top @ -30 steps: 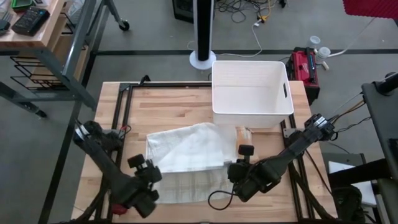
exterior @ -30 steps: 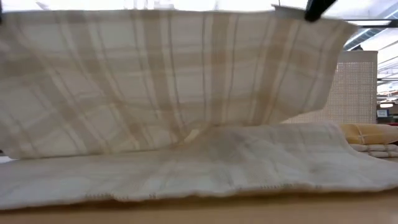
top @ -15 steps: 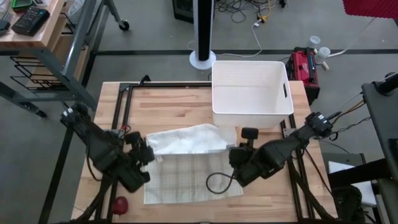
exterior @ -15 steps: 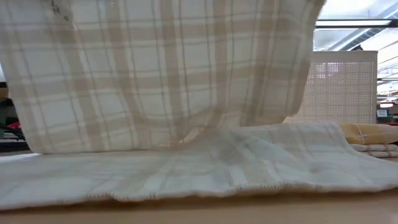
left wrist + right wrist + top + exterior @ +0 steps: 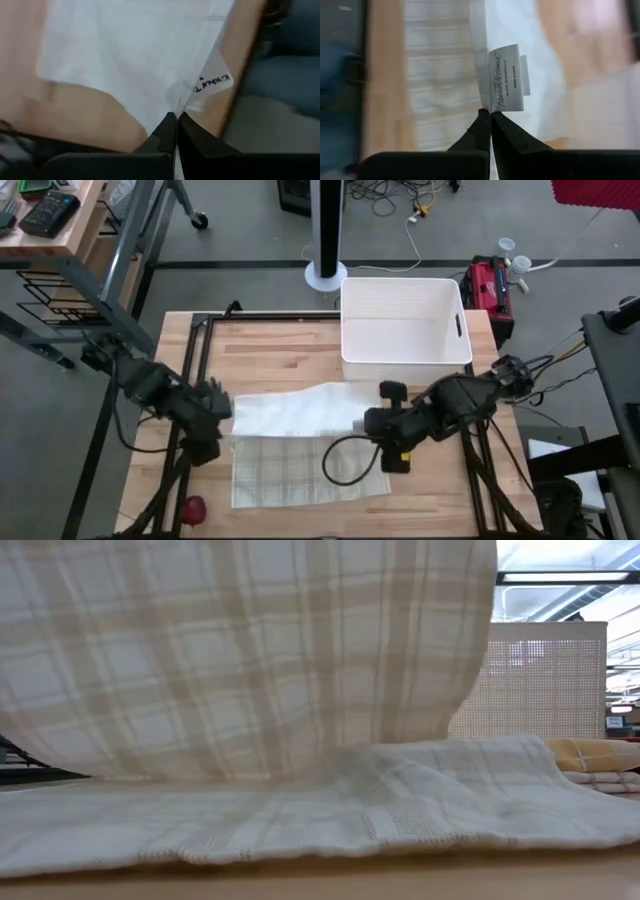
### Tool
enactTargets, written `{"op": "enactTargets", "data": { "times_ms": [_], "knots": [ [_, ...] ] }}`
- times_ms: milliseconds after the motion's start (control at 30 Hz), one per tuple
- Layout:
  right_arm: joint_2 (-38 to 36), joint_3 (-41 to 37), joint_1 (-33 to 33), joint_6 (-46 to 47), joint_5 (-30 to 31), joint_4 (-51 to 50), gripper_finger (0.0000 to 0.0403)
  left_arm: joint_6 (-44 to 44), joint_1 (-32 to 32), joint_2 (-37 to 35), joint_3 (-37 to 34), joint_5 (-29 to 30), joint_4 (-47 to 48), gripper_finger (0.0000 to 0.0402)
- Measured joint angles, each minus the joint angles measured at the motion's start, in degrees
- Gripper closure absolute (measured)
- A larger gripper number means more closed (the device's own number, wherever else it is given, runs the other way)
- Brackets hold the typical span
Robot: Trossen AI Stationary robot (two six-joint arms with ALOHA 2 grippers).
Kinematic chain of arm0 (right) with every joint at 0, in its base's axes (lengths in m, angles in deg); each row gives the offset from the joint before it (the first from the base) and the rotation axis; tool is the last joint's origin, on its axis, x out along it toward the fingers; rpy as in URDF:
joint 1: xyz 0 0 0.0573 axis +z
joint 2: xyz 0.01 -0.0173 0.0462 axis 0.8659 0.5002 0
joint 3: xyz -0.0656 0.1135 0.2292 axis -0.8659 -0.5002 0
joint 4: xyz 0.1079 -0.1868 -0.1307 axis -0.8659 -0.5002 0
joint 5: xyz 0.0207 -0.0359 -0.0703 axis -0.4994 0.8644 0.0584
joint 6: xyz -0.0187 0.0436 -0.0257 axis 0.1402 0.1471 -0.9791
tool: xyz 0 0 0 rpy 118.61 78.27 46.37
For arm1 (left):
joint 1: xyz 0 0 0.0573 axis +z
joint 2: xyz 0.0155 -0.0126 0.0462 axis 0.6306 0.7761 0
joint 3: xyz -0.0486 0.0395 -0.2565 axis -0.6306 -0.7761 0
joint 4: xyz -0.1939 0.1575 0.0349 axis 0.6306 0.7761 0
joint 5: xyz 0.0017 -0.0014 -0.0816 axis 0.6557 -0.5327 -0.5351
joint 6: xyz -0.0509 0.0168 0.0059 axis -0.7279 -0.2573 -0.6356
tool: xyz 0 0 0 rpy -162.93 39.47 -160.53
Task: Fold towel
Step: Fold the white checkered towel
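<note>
A: The left gripper (image 5: 222,412), at nine o'clock, is clamped on the plaid towel (image 5: 300,465)'s corner; the right gripper (image 5: 372,423), at three, pinches the other.

B: Carry both level toward six, then lower the edge square onto the half lying at centre.

A: Butcher-block table (image 5: 280,350), white bin (image 5: 405,320) at one o'clock, grey floor beyond.

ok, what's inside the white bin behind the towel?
Nothing visible: the high view shows the white bin with a bare white floor. The towel lies in front of it, outside. The strip under its near wall is hidden.
</note>
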Motion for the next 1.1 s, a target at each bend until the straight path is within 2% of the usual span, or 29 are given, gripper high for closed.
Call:
{"op": "enactTargets", "data": {
  "times_ms": [100,267,433,767,1100],
  "knots": [
    [0.47,-0.71,0.28,1.18,-5.84,2.63,0.0402,-6.61,-3.29,-1.98,-0.21,0.58,0.25,0.0401],
    [1.92,-2.84,2.25,1.25,-13.34,5.73,0.0402,-8.57,-6.95,-2.20,-0.50,6.19,-3.41,0.0401],
    [5.29,-3.56,3.74,2.08,-15.25,3.90,0.0402,-8.47,-8.48,2.19,-1.04,6.62,-6.85,0.0401],
    [7.19,-4.01,5.70,3.26,-16.68,3.44,0.0402,-9.02,-12.16,17.24,-1.17,3.42,-11.28,0.0401],
    [7.12,-12.99,7.63,4.71,-16.65,13.74,0.0402,-13.95,-15.90,27.53,-1.21,11.51,-15.83,0.0386]
  ]
}}
